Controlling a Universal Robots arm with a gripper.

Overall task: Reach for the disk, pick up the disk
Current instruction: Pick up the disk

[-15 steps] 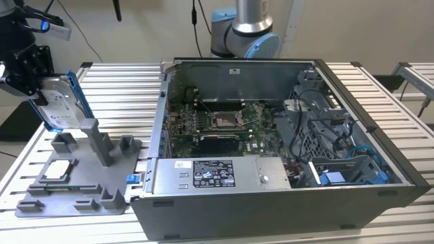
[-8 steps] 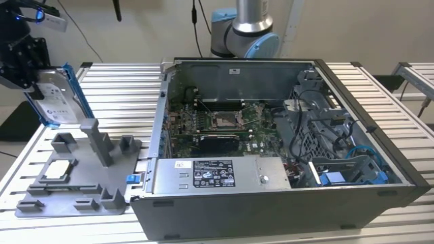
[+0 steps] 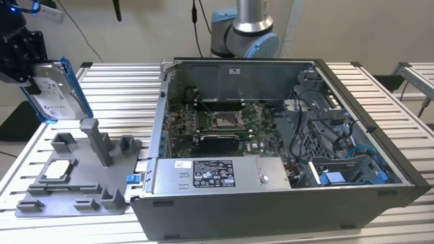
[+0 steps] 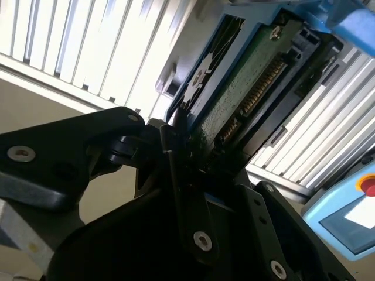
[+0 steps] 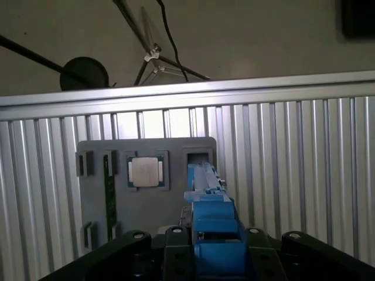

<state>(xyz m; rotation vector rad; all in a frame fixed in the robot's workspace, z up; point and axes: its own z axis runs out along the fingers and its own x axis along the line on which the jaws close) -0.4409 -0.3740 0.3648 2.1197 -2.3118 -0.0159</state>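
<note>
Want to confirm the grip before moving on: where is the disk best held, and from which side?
By its two broad flat faces near the upper end, coming from above, as the hand grips it now. The disk is a thin slab hanging on edge, so those faces offer parallel surfaces; the blue rails frame its narrow edges.

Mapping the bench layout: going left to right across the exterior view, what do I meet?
Disk, clamped in the gripper → short grey block → labelled power supply → blue bracket inside the open case.
</note>
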